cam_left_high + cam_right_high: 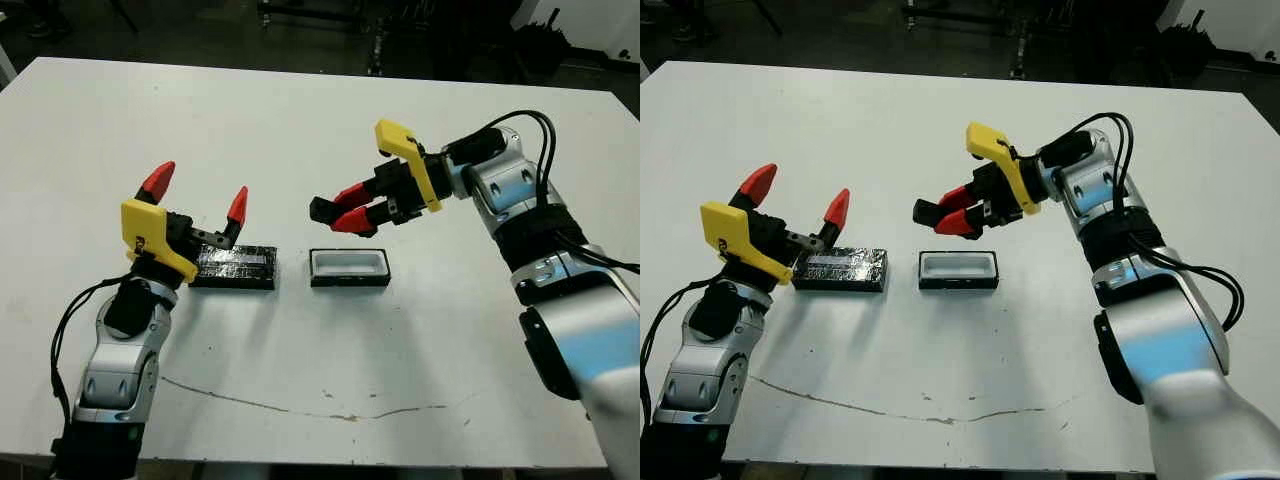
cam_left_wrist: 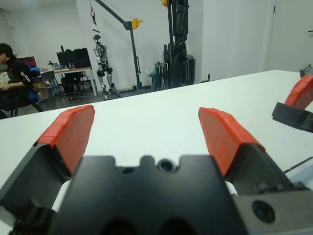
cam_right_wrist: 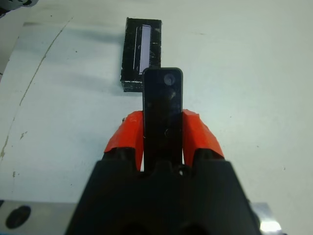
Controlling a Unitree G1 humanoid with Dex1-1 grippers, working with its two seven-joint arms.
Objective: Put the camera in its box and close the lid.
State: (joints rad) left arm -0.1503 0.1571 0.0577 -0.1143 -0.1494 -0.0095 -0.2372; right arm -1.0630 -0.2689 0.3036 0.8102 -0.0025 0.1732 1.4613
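The box (image 1: 349, 268), a shallow black tray with a white lining, lies open at the table's middle. Just to its left lies the lid (image 1: 235, 266), a glossy black slab with a pale grey strip, also seen in the right wrist view (image 3: 142, 53). My right gripper (image 1: 345, 210) hovers above and slightly behind the box's left end, shut on the camera (image 3: 163, 107). The camera's black end (image 1: 323, 210) sticks out past the red fingertips. My left gripper (image 1: 198, 192) stands open over the lid's left end, holding nothing.
A thin dark crack line (image 1: 300, 408) runs across the table near its front edge. Beyond the far edge stand dark stands and equipment (image 2: 176, 44). A person (image 2: 14, 73) sits at a desk far off.
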